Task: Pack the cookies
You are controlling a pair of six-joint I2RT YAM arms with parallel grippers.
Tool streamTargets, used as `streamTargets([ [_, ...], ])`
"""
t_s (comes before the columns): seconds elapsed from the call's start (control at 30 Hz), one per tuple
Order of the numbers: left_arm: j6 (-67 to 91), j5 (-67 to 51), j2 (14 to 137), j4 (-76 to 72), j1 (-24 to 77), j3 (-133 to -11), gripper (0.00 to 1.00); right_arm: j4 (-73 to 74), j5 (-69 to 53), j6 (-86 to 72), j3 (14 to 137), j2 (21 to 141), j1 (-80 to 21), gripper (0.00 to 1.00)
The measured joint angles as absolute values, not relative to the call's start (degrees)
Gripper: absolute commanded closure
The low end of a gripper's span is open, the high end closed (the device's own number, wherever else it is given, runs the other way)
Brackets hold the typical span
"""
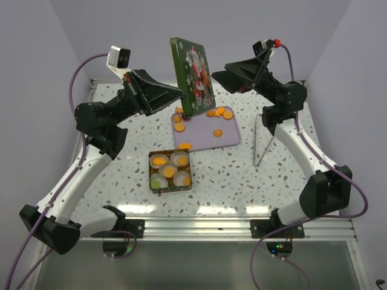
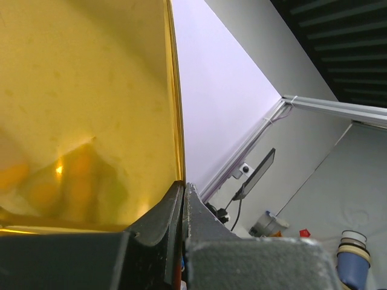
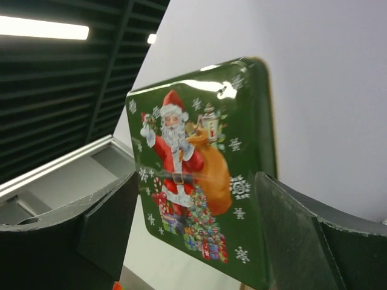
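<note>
Left gripper (image 1: 179, 93) clamping one lid (image 1: 195, 75), right gripper (image 1: 221, 75) spread, one tin (image 1: 170, 189)

One green rectangular tin lid printed with a Santa (image 1: 192, 75) is in view, and one square open metal tin (image 1: 172, 189) sits on one white speckled table (image 1: 242, 181). Inside that tin are five white paper cups (image 1: 175, 156): four show flat round orange cookies (image 1: 159, 161), one apiece as far as can be told, and the fifth shows one small green piece (image 1: 156, 182). One pale lavender flat sheet (image 1: 227, 134) bears roughly eight more orange cookies, loose; those close to the lid crowd together, so the figure may be off by one. Two white and black robot arms stand there, the left arm (image 1: 100, 121) and the right arm (image 1: 284, 99)
</note>
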State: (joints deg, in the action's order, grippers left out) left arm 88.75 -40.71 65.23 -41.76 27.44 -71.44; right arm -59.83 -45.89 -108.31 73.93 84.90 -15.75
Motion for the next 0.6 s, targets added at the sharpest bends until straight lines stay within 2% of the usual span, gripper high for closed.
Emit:
streamTargets([
  [0.23,88.8,-40.7,70.3,-41.9,27.4,-75.4,1.00,-53.7,-49.3,-102.3,76.1,84.4,-17.8,0.21],
  [0.6,88.4,-40.6,70.0,-41.5,27.4,-77.9,1.00,-46.7,-50.8,-96.8,83.2,88.0,-17.6,0.21],
])
